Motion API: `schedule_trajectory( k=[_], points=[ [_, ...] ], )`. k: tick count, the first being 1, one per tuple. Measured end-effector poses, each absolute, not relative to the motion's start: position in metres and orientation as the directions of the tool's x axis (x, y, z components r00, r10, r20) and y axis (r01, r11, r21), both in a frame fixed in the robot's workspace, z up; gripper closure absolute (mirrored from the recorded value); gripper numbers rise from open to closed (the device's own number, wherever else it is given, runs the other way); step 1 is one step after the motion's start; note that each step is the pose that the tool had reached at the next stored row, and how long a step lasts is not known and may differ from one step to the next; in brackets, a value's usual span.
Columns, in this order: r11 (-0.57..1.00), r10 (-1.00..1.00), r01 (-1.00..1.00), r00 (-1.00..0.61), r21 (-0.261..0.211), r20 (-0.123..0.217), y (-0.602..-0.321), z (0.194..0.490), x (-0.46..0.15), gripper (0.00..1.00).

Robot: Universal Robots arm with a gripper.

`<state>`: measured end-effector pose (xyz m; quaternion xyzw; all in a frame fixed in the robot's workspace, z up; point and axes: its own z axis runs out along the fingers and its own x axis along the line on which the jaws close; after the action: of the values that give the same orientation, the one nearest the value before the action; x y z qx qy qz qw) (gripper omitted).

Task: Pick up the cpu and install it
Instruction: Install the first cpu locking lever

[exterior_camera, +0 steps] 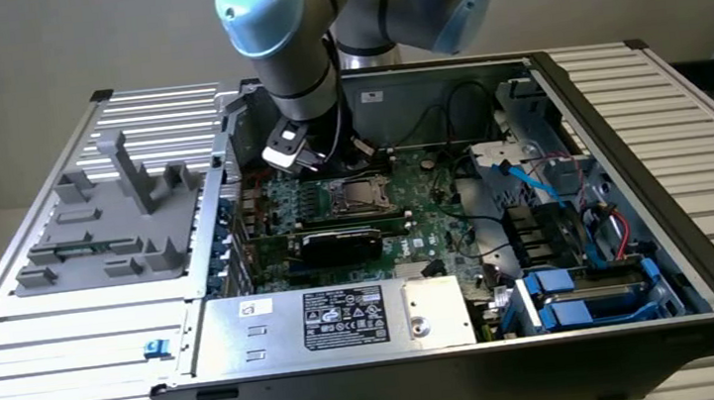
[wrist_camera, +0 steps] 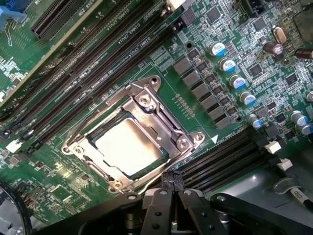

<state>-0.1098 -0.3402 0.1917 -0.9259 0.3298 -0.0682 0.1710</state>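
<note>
Open PC case [exterior_camera: 678,226] on slatted table [exterior_camera: 65,330]. Motherboard [wrist_camera: 234,63] under the claw: metal socket frame [wrist_camera: 186,142] just ahead of the claw tips, black RAM slots [wrist_camera: 98,54] beyond it. Graphics card [exterior_camera: 342,244] and silver power supply [exterior_camera: 330,320] nearer the camera than the claw. Grey fixture [exterior_camera: 108,231] well off toward the exterior view's left.

Robotics lab: open computer case [exterior_camera: 629,261], slatted workbench [exterior_camera: 52,332]

Shiny metal cpu [wrist_camera: 128,147] lid, glossy green pcb [wrist_camera: 205,63], matt blk plastic slots [wrist_camera: 93,63]

plain beige wall [exterior_camera: 49,43] behind; slatted grey metal table [exterior_camera: 66,340] below, evenly lit.
</note>
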Motion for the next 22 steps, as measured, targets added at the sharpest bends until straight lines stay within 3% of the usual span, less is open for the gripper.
schedule_trajectory(
  k=[12,22],
  points=[
    [-0.724,-0.634,-0.597,0.773,-0.346,-0.007,-0.34,0.2,-0.112,0.89],
    [-0.721,-0.634,-0.591,0.773,-0.361,0.001,-0.34,0.2,-0.138,0.89]
  ],
)
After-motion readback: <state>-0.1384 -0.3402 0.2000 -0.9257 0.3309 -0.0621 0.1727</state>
